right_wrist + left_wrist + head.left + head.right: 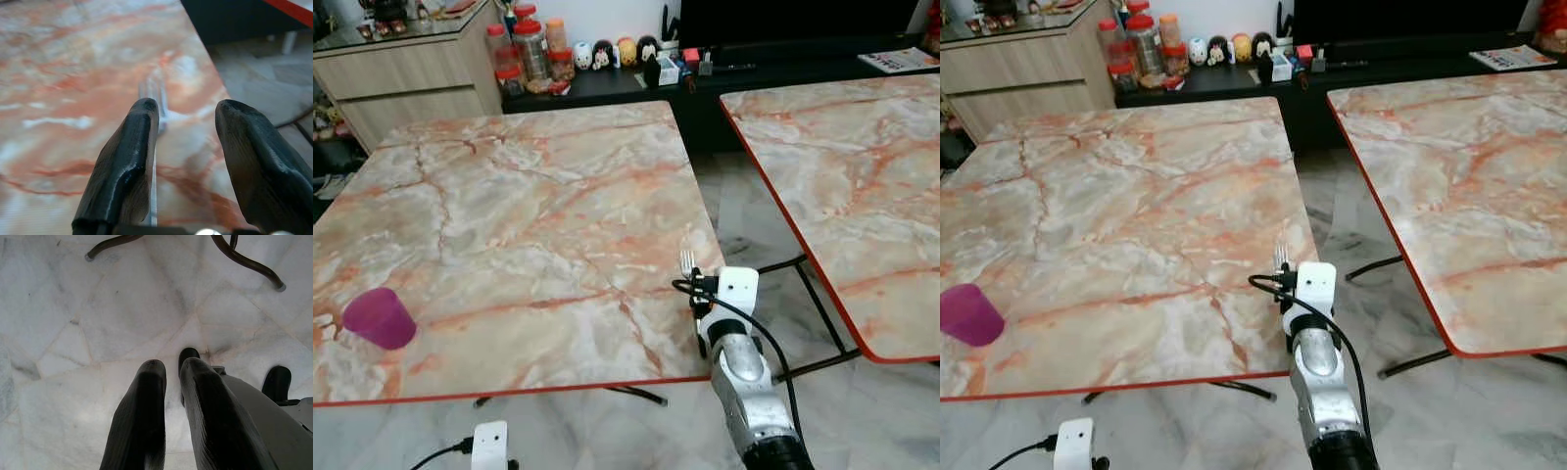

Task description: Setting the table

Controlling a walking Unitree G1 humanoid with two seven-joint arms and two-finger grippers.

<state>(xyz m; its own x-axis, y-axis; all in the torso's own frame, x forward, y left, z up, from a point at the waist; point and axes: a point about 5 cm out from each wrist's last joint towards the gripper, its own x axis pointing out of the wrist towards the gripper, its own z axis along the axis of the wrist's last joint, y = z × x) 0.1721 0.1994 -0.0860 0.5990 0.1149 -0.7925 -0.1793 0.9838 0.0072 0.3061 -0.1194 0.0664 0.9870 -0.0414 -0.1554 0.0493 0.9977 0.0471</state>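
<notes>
Fork [686,261] lay near the table's [529,196] lower-right edge, with the right gripper [186,142] spread open over it and nothing gripped, so I'd guess the fork was yet to be picked up and next the gripper needed to line up and close on it; left gripper [168,382] hung nearly closed, empty.

Silver right arm [751,392], white wrist block, black cable, seemingly ribbed black fingers [124,161]

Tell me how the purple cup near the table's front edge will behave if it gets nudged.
The purple cup looks like thin plastic, so probably light and quick to slide on the glossy marble table. It appears to stand mouth-up with the narrower end on the table, so it could tip. Sitting close to the edge, a hard push might send it off.
</notes>
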